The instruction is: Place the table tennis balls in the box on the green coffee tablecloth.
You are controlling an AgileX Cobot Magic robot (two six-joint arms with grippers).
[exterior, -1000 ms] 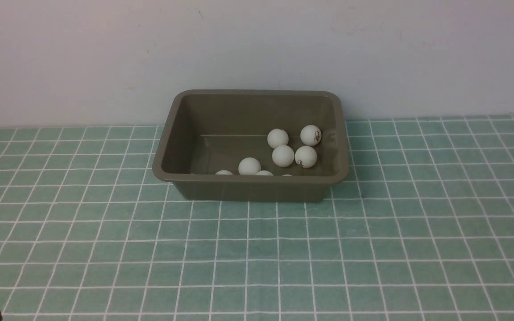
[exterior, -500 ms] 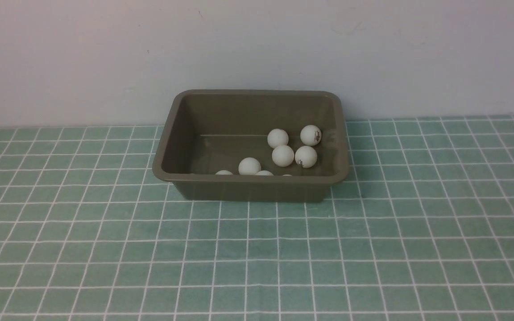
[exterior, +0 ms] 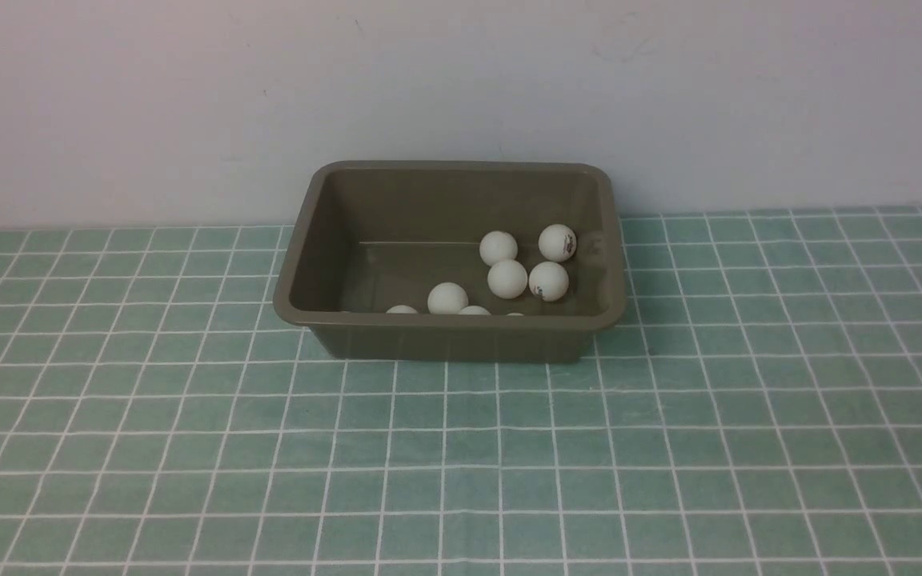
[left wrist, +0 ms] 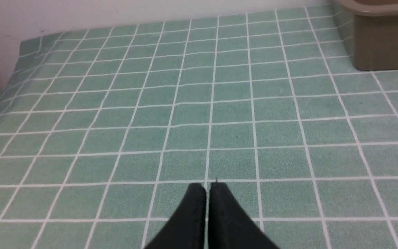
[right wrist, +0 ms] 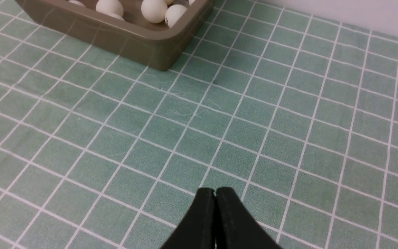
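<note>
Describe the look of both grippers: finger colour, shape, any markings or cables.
Left gripper: two matte black fingers, broad at the base and narrowing to rounded tips, smooth, with no markings or cables showing in the wrist view. Right gripper: the same matte black, tapered pair, equally plain. The arms themselves are out of frame.

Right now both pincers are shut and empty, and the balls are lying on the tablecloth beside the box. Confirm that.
Not quite. Both the left pincer and right pincer are shut and empty, but the balls lie inside the box, not on the tablecloth beside it. The front view shows it.
</note>
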